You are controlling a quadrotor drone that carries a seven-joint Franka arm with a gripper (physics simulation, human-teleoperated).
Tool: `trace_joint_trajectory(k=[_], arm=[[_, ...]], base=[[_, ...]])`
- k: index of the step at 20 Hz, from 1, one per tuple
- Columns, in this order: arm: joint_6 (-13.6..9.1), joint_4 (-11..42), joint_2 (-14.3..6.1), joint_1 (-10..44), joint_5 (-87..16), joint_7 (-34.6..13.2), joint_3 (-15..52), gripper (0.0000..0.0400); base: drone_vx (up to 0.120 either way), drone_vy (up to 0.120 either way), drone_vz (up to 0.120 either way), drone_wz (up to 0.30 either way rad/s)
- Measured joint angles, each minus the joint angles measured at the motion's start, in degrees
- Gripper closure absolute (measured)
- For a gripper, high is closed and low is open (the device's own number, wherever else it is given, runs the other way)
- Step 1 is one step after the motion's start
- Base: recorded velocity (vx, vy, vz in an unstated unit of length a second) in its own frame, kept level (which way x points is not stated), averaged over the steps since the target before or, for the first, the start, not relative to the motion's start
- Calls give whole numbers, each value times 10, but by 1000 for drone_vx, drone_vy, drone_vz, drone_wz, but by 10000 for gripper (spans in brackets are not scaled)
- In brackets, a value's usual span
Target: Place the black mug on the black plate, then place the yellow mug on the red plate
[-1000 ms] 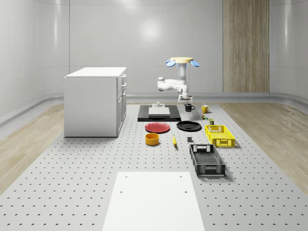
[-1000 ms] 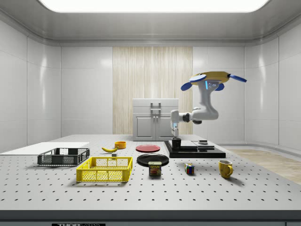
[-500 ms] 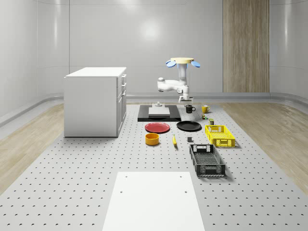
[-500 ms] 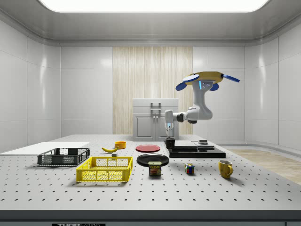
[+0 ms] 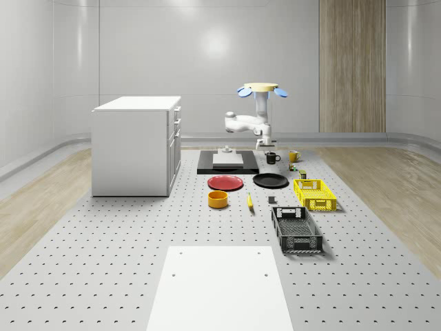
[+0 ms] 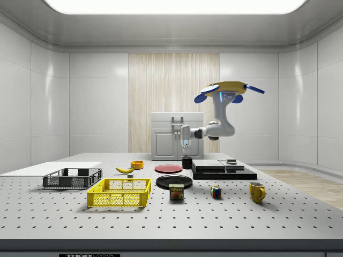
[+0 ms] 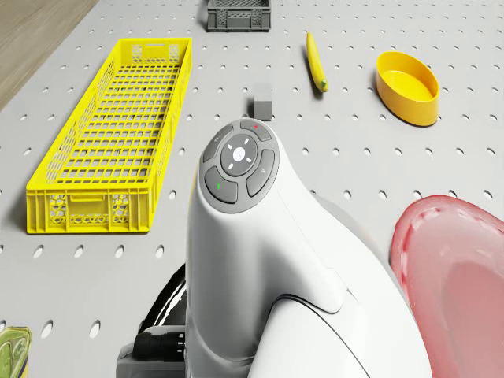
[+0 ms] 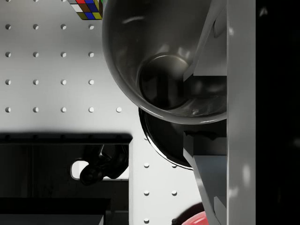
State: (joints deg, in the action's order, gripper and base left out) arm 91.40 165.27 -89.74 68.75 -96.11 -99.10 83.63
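Black mug (image 6: 186,162) clamped in the tool (image 6: 185,155), lifted above desk (image 6: 225,214) beside black plate (image 6: 174,181); drone (image 6: 228,91) hovers above. Yellow mug (image 6: 256,191) sits on desk.

A pale, glossy-walled room with a vertical wood-grain wall panel (image 5: 351,65), a wood floor (image 5: 386,186), a bright ceiling light (image 6: 174,5), a white drawer cabinet (image 5: 136,145) and a grey perforated table (image 5: 103,255).
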Motion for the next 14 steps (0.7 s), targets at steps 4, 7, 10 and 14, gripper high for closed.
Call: trace_joint_trajectory(k=[4, 7, 10, 14], arm=[[2, 0, -2, 0, 1, 0, 0, 300], [3, 0, -3, 0, 1, 0, 0, 300], [4, 0, -4, 0, 2, 0, 1, 300], [5, 0, -6, 1, 2, 0, 1, 300]], base=[[90, -80, 0, 0], [107, 0, 0, 0], [120, 0, -27, 0], [110, 0, -120, 0]])
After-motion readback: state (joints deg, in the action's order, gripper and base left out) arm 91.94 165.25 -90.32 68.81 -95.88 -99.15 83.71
